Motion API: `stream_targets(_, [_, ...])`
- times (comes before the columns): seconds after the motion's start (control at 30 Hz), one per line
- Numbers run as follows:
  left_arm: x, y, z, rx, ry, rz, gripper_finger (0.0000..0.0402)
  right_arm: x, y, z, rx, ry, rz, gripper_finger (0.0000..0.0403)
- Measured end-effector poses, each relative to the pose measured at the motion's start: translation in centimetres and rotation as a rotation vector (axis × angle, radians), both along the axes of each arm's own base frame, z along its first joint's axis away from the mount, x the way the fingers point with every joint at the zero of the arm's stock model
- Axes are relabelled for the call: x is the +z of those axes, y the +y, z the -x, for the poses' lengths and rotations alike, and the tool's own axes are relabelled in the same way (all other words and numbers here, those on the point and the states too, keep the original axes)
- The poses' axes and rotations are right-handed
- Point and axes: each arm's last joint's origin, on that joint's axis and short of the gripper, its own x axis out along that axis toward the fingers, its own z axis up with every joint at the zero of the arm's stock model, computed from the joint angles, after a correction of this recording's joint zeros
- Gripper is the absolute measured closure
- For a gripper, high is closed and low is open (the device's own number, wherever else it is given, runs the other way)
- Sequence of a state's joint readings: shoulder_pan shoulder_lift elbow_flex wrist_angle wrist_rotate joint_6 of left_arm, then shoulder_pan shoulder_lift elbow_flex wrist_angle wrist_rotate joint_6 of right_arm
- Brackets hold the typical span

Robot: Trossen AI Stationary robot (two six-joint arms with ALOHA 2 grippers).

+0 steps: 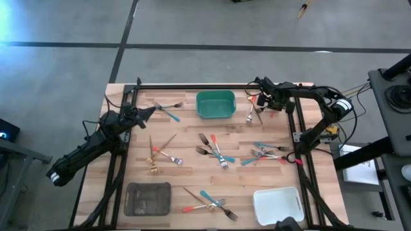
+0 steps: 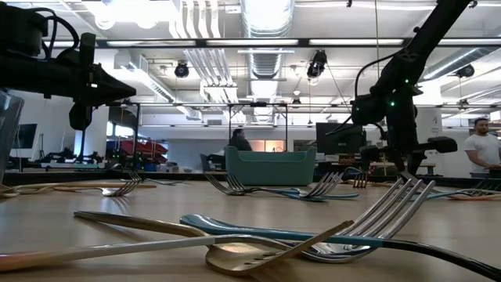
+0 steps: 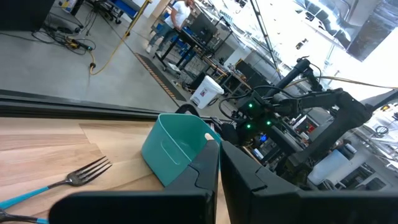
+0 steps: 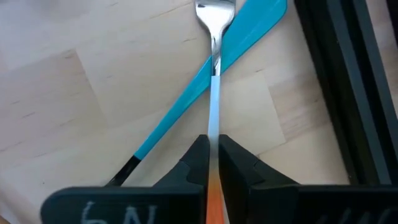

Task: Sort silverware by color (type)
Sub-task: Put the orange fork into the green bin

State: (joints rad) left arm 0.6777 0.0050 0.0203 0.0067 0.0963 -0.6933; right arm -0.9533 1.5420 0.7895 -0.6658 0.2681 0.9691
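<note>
Silverware lies scattered over the wooden table (image 1: 186, 138): teal-handled, red-orange-handled and gold pieces. At the far right, beside the green tray (image 1: 215, 104), my right gripper (image 1: 260, 102) (image 4: 213, 146) points steeply down, shut on a red-orange-handled fork (image 4: 214, 74). That fork crosses over a teal-handled utensil (image 4: 186, 106). At the far left my left gripper (image 1: 153, 110) (image 3: 219, 152) hangs level above the table, shut on nothing, near a teal-handled fork (image 1: 168, 110) (image 3: 68, 179). My right gripper pinches the fork between its two fingers where the silver shaft (image 4: 214, 127) meets the orange handle (image 4: 213, 193). The fingers come from above, slanting. The shaft runs out past the fingertips and crosses the teal handle; whether the fork is lifted I cannot tell.
A grey tray (image 1: 148, 197) stands at the near left and a white tray (image 1: 277, 204) at the near right. Clusters of silverware lie mid-table (image 1: 215, 151), right of centre (image 1: 264, 154) and near the front (image 1: 209, 202). A dark frame rail (image 4: 348, 81) runs close beside my right gripper.
</note>
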Motion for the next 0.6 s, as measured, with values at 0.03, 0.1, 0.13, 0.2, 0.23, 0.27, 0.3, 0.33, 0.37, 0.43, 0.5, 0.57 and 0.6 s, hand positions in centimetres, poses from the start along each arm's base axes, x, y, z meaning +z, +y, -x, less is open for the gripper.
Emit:
stream_targets(0.03, [0.0, 0.0, 0.0, 0.0, 0.0, 0.0, 0.0401, 0.2, 0.0, 0.0, 0.0, -0.005, 0.003, 0.0391])
stream_targets(0.1, [0.0, 0.0, 0.0, 0.0, 0.0, 0.0, 0.0401, 0.7, 0.2, 0.1, 0.0, -0.019, 0.015, 0.0392])
stream_targets(0.13, [0.0, 0.0, 0.0, 0.0, 0.0, 0.0, 0.0401, 0.9, 0.3, 0.2, -0.001, -0.022, 0.019, 0.0392])
stream_targets(0.2, [0.0, 0.0, 0.0, 0.0, 0.0, 0.0, 0.0401, 1.7, 0.6, 0.4, -0.002, -0.034, 0.039, 0.0395])
stream_targets(0.23, [0.0, 0.0, 0.0, 0.0, 0.0, 0.0, 0.0401, 2.2, 0.6, 0.5, -0.002, -0.05, 0.061, 0.0396])
stream_targets(0.27, [0.0, 0.0, 0.0, 0.0, 0.0, 0.0, 0.0401, 2.7, 0.6, 0.5, -0.002, -0.065, 0.083, 0.0397])
stream_targets(0.3, [0.0, 0.0, 0.0, 0.0, 0.0, 0.0, 0.0401, 3.1, 0.7, 0.5, -0.001, -0.077, 0.098, 0.0397])
stream_targets(0.33, [0.0, 0.0, 0.0, 0.0, 0.0, 0.0, 0.0401, 3.6, 0.9, 0.6, 0.002, -0.087, 0.112, 0.0397])
stream_targets(0.37, [0.0, 0.0, 0.0, 0.0, 0.0, 0.0, 0.0401, 4.0, 1.0, 0.6, 0.005, -0.101, 0.132, 0.0397])
stream_targets(0.43, [0.0, 0.0, 0.0, 0.0, 0.0, 0.0, 0.0401, 5.0, 1.3, 0.4, 0.025, -0.132, 0.175, 0.0397])
stream_targets(0.5, [0.0, 0.0, 0.0, 0.0, 0.0, 0.0, 0.0401, 6.0, 1.9, 0.1, 0.072, -0.161, 0.212, 0.0396])
stream_targets(0.57, [0.0, 0.0, 0.0, 0.0, 0.0, 0.0, 0.0401, 7.0, 2.6, -0.4, 0.132, -0.201, 0.256, 0.0396])
stream_targets(0.6, [0.0, 0.0, 0.0, 0.0, 0.0, 0.0, 0.0401, 7.5, 3.1, -0.7, 0.155, -0.22, 0.278, 0.0396])
